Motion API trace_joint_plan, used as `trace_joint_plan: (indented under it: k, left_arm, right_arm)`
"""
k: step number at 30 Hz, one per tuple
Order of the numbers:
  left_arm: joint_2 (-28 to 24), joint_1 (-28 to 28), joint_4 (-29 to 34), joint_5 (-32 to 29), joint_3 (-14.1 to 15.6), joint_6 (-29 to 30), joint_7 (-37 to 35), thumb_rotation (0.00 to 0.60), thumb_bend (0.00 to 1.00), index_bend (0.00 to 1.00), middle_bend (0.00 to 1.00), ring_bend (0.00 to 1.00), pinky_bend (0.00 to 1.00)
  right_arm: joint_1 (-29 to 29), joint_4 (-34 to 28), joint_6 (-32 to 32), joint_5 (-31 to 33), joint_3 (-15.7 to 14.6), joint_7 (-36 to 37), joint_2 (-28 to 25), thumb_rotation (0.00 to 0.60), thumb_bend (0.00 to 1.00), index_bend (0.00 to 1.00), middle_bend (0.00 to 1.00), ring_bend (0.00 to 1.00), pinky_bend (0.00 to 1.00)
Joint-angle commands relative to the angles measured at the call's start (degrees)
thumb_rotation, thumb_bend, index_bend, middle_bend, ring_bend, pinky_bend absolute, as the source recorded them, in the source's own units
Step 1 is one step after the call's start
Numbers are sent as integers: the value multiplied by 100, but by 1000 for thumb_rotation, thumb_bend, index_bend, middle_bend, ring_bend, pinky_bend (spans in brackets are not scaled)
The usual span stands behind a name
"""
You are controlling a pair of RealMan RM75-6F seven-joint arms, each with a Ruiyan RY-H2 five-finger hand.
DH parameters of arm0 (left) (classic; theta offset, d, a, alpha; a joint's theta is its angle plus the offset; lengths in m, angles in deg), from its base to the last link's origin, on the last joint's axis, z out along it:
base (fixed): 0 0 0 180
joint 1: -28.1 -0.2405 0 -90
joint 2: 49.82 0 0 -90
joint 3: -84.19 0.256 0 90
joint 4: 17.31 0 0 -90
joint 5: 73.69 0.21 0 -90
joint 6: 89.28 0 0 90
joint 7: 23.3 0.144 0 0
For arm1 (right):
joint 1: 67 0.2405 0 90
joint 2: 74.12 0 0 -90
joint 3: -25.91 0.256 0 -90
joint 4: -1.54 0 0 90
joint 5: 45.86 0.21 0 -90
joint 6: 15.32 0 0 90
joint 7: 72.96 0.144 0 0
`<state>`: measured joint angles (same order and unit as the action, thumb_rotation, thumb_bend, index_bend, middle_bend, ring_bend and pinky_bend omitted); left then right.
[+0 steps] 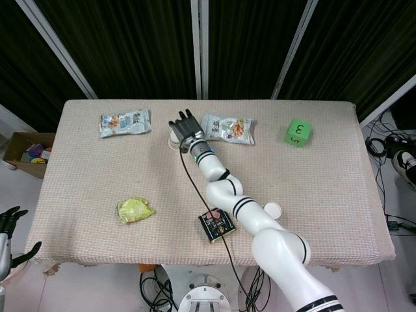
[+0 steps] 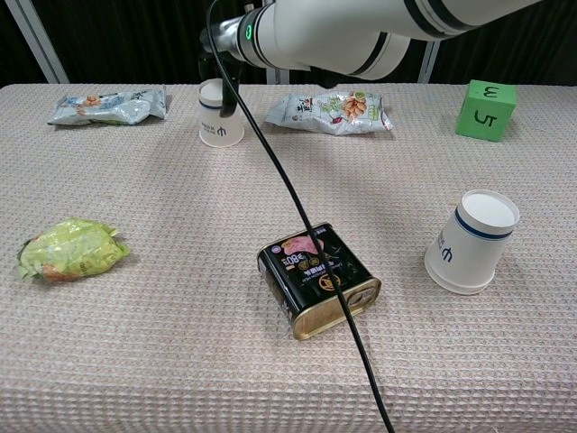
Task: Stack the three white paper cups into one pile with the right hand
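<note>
Right hand [image 1: 186,126] covers most of far paper cup [image 2: 220,115] in head view; fingers' hold on cup not discernible. In chest view, hand partly visible left of forearm [image 2: 334,36], thumb at far cup. Near paper cup [image 1: 272,210] mostly visible beside arm in head view. Left hand [image 1: 8,224] cut by left edge; fingers spread open.

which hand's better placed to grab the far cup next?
Right. The right hand is stretched across the table and sits right at the far cup, by the snack bag. The left hand hangs off the table's near left corner, far from any cup.
</note>
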<state>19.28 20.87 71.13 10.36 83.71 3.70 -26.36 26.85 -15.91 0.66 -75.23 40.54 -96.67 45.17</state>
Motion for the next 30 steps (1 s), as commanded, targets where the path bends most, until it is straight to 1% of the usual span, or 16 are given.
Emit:
trace_joint_plan:
  k: [1, 5, 10, 15, 18, 21, 24, 25, 27, 28, 30]
  left_arm:
    - [-4, -7, -8, -2, -2, 1, -21, 600, 190, 219, 152, 132, 145]
    - [1, -10, -28, -11, -8, -10, -42, 600, 190, 219, 152, 131, 145]
    - [1, -13, -48, -12, -12, -18, -58, 600, 189, 219, 152, 131, 145]
    - [9, -18, -66, -13, -23, -15, -78, 600, 190, 219, 151, 131, 145]
    - [13, 0, -75, 13, -33, -19, -84, 600, 190, 220, 151, 131, 145]
    - [5, 22, -69, 53, -45, -11, -69, 600, 190, 220, 151, 131, 145]
    - [-9, 45, -51, 112, -53, 10, -44, 600, 190, 220, 152, 131, 145]
    - [-14, 54, -42, 143, -53, 21, -32, 600, 190, 219, 152, 131, 145]
    - [-22, 70, -26, 180, -52, 26, -14, 600, 190, 219, 152, 131, 145]
    - [-26, 82, -13, 204, -51, 25, -2, 600, 190, 220, 152, 131, 145]
    - [-32, 102, 9, 249, -46, 27, 17, 600, 189, 220, 151, 131, 145]
  right_arm:
    - [-6, 85, 22, -66, 97, 3, 61, 600, 176, 301, 335, 51, 0]
    - [-3, 162, 98, -217, 205, 9, 135, 600, 181, 383, 369, 89, 10]
    - [-28, 239, 160, -413, 322, 8, 199, 600, 211, 504, 416, 135, 33]
    - [-129, 48, 335, -713, 430, 134, 42, 600, 220, 533, 435, 164, 46]
    - [-279, -401, 517, -968, 458, 282, -255, 600, 223, 544, 442, 179, 51]
    - [-571, -1305, 750, -1242, 455, 440, -819, 600, 226, 559, 451, 190, 65]
    - [-1037, -2835, 930, -1371, 451, 596, -1747, 600, 227, 567, 456, 190, 86]
    - [-1243, -3519, 1051, -1398, 410, 601, -2171, 600, 227, 568, 458, 190, 88]
    - [-1543, -4527, 1246, -1391, 330, 594, -2814, 600, 227, 566, 461, 194, 88]
    - [-1731, -5153, 1385, -1365, 271, 590, -3224, 600, 227, 565, 462, 196, 88]
    - [-1990, -5998, 1547, -1330, 148, 574, -3820, 600, 228, 563, 461, 198, 89]
